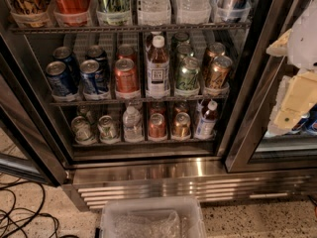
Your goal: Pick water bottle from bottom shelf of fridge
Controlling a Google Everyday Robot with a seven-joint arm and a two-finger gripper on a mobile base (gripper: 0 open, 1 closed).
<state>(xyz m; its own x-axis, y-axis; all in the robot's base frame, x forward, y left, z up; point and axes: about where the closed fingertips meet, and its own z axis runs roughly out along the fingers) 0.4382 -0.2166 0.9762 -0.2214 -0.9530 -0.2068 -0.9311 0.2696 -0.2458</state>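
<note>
Water bottle [132,124] well left of gripper [294,105]

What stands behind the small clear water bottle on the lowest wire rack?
Part of another clear bottle is discernible behind the small clear ribbed water bottle. The cream gripper hangs far right.

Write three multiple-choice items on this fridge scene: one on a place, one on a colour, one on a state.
1. On the bottom shelf, the water bottle stands:
A) between a greenish can and a copper can
B) at the far right end
C) lying flat

2. Its cap is:
A) red
B) blue
C) white

3. The gripper is:
A) clamped on the bottle
B) off at the right, apart from the bottle
C) pressed against a can

Key: 1A, a can flanks it on each side; 2C, its top shows white; 3B, it hangs by the right door frame.
</note>
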